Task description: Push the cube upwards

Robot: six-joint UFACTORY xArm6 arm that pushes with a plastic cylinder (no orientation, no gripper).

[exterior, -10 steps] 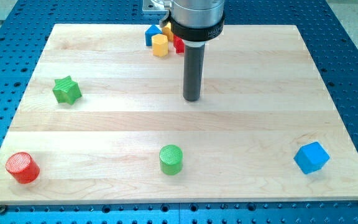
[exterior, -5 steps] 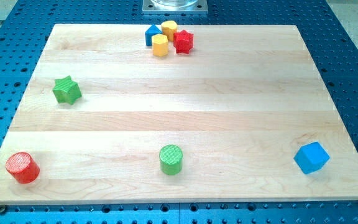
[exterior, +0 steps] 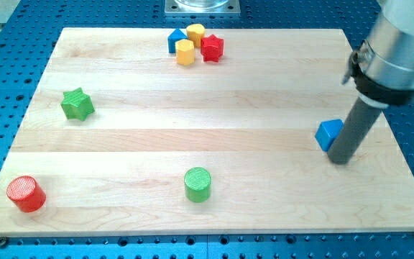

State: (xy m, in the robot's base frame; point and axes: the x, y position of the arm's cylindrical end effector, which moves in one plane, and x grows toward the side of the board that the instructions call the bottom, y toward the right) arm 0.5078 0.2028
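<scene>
1. so my tip [exterior: 341,160] sat down on the wooden board [exterior: 214,101] over at the view's right side; the rod ran up from it into the grey arm body at the view's top right corner
2. no jaws on this rig at all, it's just a plain rod, so there was nothing open or closed to report
3. the blue cube [exterior: 328,134] was right up against the rod on its view-left side, just above the tip; looked like it was touching, with part of the cube hidden behind the rod
4. far off toward the view's top left of the tip there was a tight little cluster near the board's top edge; a blue block [exterior: 175,40], a yellow cylinder [exterior: 195,32], a second yellow block [exterior: 185,52] and a red star-ish block [exterior: 212,48], all bunched together
5. green cylinder [exterior: 198,184] sat well to the view's left of the tip and a bit lower; green star [exterior: 77,104] way further left and higher; red cylinder [exterior: 26,193] off in the bottom left corner, about as far from the tip as anything got
</scene>
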